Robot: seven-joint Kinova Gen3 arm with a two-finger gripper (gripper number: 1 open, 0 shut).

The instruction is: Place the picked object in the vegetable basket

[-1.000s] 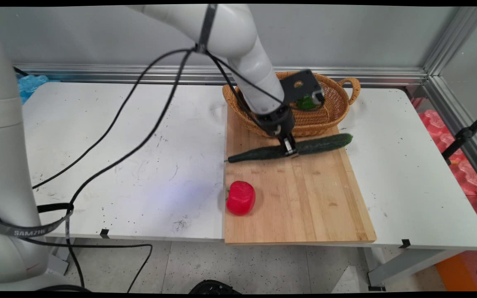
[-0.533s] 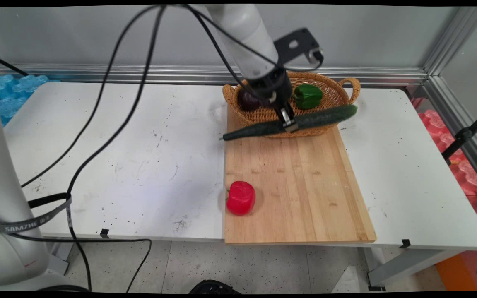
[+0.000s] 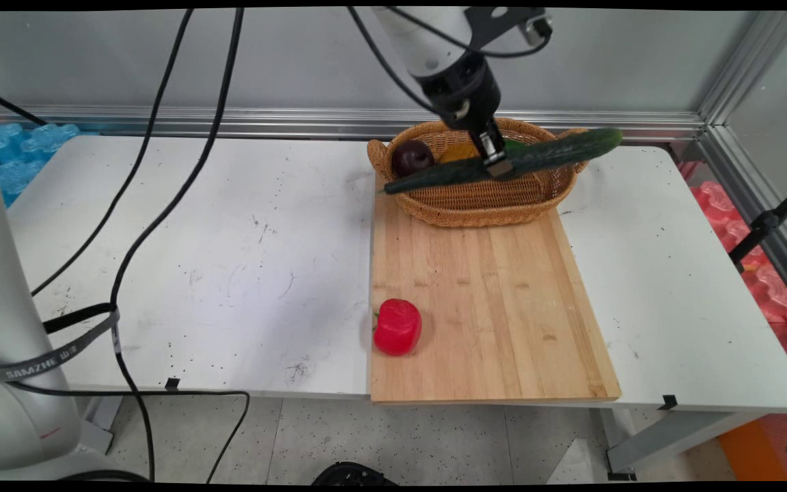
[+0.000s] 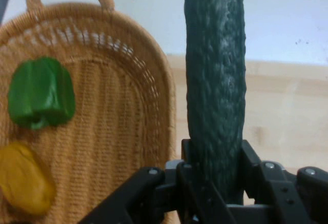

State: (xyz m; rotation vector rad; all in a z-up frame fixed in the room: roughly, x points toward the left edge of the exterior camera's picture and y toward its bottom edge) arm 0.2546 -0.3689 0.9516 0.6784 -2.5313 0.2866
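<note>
While aloft, pincer [image 3: 496, 162]: clamped on my cucumber [image 3: 544, 154] at mid-length.
Below: basket [image 3: 482, 201] holding green pepper [image 4: 40, 93], yellow piece [image 4: 23, 178], dark fruit [image 3: 412, 157].

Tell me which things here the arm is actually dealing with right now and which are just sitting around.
In hand:
- tool, shut on the cucumber, lifted over the basket
- wicker basket, right beneath

Lying about:
- red pepper on the wooden board
- green pepper, yellow item and dark round fruit inside the basket
</note>
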